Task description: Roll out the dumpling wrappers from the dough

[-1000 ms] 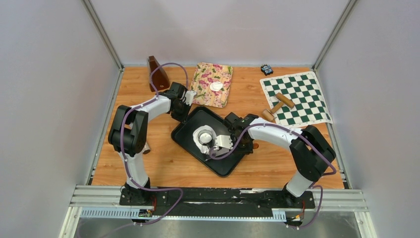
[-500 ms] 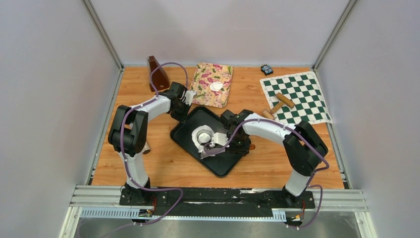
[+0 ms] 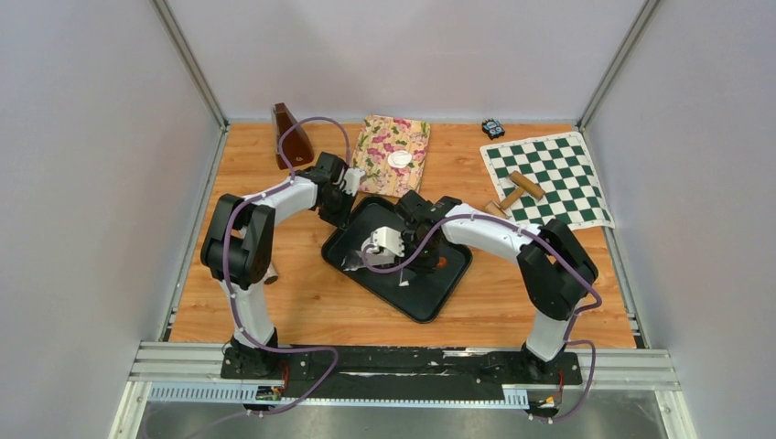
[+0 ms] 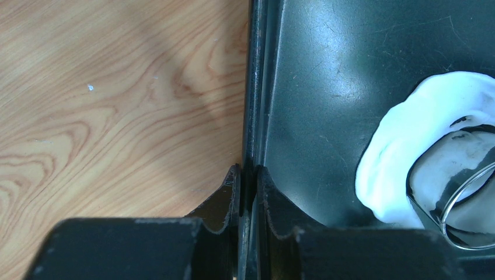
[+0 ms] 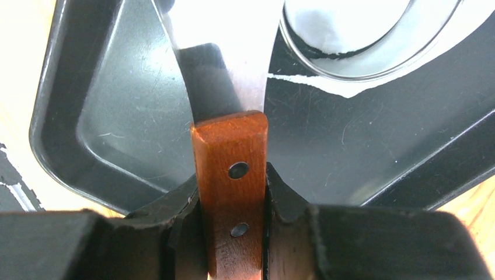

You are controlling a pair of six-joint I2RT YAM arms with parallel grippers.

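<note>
A black tray (image 3: 430, 293) lies mid-table. My left gripper (image 3: 352, 201) is shut on its far-left rim; in the left wrist view the jaws (image 4: 248, 174) pinch the tray (image 4: 327, 87) wall. A white dough sheet (image 4: 403, 146) lies inside with a metal ring cutter (image 4: 446, 213) on it. My right gripper (image 3: 377, 252) hangs over the dough, shut (image 5: 230, 175) on the wooden handle of a spatula (image 5: 230, 146). Its metal blade reaches toward the dough (image 5: 345, 86) beside the ring cutter (image 5: 362, 67). One round dumpling wrapper (image 3: 399, 159) rests on a floral cloth (image 3: 380, 137).
A brown metronome (image 3: 291, 137) stands at the back left. A green chessboard mat (image 3: 558, 165) with a wooden rolling pin (image 3: 522, 187) lies at the back right, with a small dark object (image 3: 492, 127) behind it. Grey walls close in both sides.
My right arm has swung left and toward the back across the tray with the spatula, and now covers the dough and cutter in the top view. The left arm has stayed on the rim.
</note>
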